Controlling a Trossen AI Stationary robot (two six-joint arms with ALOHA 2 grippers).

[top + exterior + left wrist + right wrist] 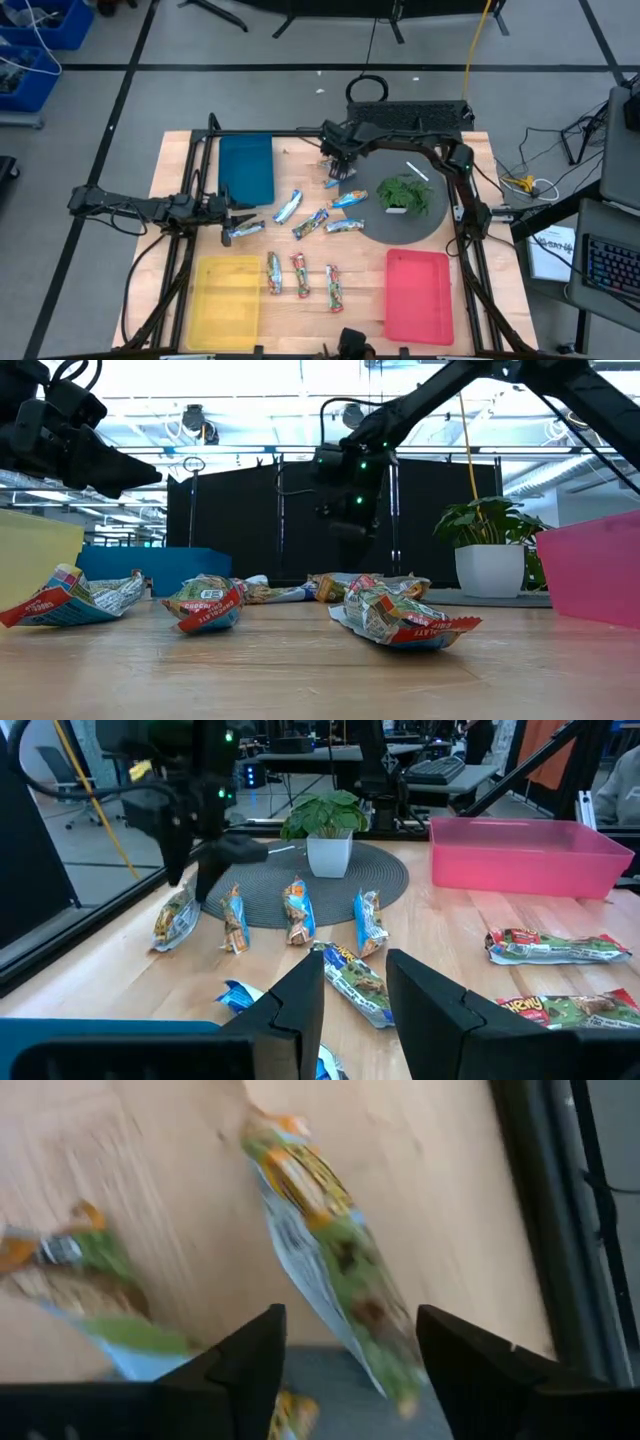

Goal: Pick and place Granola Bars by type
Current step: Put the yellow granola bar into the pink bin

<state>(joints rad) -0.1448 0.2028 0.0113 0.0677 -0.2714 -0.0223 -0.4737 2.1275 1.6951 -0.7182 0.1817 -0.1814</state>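
Lying just beyond the yellow tray (228,292) on the bench (350,305), three red-green Granola Bars (299,274) await sorting, the left gripper (236,232) hangs empty above a silver-blue bar (246,230) farther off, and the right gripper (338,163), fingers spread and released, hovers over an orange bar (320,1240) farthest away.

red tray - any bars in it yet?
Empty. The red tray shows only its bare bottom from above; the left wrist view agrees.
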